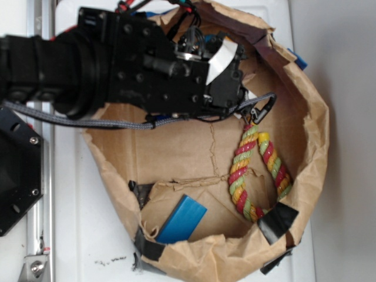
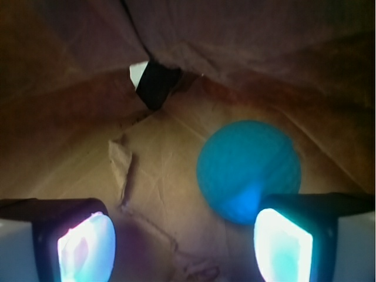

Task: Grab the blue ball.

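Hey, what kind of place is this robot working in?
Probably a lab test bench rather than a home: a torn paper bag patched with black tape sits on a white table, holding a rope toy, blue block and blue ball.

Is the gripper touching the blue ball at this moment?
Cannot tell. In the wrist view the blue ball lies ahead of the open gripper, its lower edge overlapped by the right finger; no gap or contact shows plainly.

Black boxy arm (image 1: 117, 64) with round screws, grey braided cable (image 1: 117, 123), white ribbon cable (image 1: 220, 59)
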Action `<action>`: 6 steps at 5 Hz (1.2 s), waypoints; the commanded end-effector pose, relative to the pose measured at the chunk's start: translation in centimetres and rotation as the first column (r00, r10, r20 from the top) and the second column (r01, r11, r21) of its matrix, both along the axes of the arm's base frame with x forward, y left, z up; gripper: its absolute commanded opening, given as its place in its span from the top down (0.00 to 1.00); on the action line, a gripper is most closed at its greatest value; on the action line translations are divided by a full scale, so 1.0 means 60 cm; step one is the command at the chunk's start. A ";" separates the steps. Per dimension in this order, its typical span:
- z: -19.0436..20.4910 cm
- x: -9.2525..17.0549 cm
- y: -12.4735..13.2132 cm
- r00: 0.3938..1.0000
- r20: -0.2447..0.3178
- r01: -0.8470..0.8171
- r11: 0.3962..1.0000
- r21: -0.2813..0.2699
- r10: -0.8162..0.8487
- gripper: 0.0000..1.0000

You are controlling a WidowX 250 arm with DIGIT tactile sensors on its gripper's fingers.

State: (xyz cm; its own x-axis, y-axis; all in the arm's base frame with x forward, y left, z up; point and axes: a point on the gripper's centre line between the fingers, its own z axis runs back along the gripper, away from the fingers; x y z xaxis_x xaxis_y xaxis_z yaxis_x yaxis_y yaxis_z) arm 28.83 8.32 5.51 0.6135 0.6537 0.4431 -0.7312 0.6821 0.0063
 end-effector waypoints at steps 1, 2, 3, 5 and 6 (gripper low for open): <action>0.001 0.018 0.028 0.998 0.031 -0.058 0.997 0.042 0.056 0.00; -0.002 0.009 0.028 0.995 -0.036 -0.094 0.995 0.032 0.095 0.00; 0.010 -0.005 0.018 0.998 -0.032 -0.051 0.999 0.008 0.052 0.00; 0.021 -0.018 0.013 0.997 -0.067 -0.028 0.998 -0.050 0.025 0.00; 0.016 -0.016 0.016 0.996 -0.085 -0.043 0.998 -0.048 0.039 0.00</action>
